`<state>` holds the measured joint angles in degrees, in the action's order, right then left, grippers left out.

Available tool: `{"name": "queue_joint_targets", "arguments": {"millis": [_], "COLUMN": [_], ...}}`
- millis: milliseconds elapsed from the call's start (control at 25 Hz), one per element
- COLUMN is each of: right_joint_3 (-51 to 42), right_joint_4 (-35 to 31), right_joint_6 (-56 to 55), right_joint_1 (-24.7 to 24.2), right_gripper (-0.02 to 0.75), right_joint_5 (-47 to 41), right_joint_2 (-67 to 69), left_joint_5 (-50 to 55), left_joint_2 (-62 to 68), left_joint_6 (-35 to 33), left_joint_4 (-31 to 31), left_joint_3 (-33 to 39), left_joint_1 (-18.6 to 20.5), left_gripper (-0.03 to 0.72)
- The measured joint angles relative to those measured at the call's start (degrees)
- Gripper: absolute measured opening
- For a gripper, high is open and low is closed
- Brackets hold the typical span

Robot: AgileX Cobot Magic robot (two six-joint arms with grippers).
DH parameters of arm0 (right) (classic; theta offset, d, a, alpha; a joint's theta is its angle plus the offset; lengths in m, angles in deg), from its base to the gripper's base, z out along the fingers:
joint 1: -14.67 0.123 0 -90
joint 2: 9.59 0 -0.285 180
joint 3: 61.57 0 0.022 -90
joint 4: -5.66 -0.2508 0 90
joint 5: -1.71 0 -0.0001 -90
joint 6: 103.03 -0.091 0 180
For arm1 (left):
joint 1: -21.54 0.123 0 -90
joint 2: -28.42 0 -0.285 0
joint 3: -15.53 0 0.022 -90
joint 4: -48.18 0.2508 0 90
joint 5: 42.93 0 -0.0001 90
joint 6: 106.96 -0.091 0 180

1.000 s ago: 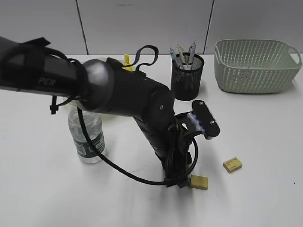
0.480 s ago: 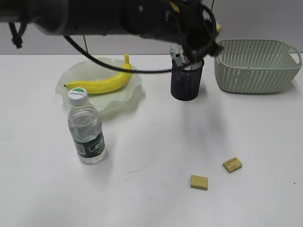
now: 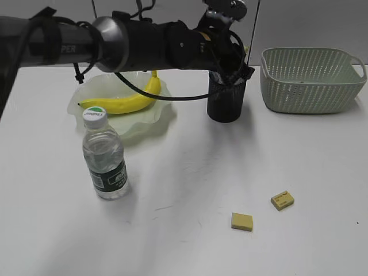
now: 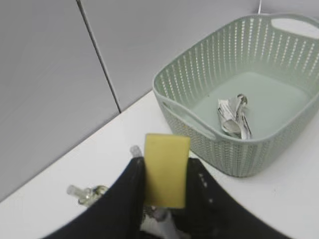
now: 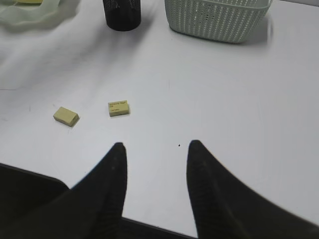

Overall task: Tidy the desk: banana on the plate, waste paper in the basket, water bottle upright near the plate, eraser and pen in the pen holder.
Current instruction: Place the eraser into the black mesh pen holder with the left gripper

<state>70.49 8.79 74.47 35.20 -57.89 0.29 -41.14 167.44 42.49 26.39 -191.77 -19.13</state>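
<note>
Yellow block eraser (image 4: 166,169) is pinched upright in the left tool (image 4: 164,199), high at the far side, right over the black wire-mesh pen holder (image 3: 226,98). Right tool (image 5: 155,154) hangs apart, empty.

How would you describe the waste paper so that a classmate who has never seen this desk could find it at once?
Start at the pale grey-green latticed basket standing at the desk's far right corner, against the wall. Look down inside it, as the left wrist view does: the waste paper lies on its floor. It is a crumpled white-grey scrap, the only thing in the basket, unlike the smooth yellow erasers out on the open desk.
</note>
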Motion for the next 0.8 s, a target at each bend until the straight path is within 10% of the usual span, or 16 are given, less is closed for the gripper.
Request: {"name": "queue_joint_targets", "arguments": {"millis": [360, 800], "right_joint_3": [0.0, 0.0], "right_joint_4": [0.02, 0.02], "right_joint_6": [0.0, -0.02], "right_joint_1": [0.0, 0.0], "right_gripper": [0.328, 0.328], "right_joint_5": [0.0, 0.04], "right_joint_2": [0.0, 0.0], "left_joint_5": [2.04, 27.94], "left_joint_2": [-0.07, -24.64], "left_joint_6": [0.0, 0.97], "left_joint_4": [-0.06, 0.19], "left_joint_3": [-0.12, 10.66], "left_joint_1": [1.27, 3.32], "left_gripper": [0.468, 0.201]}}
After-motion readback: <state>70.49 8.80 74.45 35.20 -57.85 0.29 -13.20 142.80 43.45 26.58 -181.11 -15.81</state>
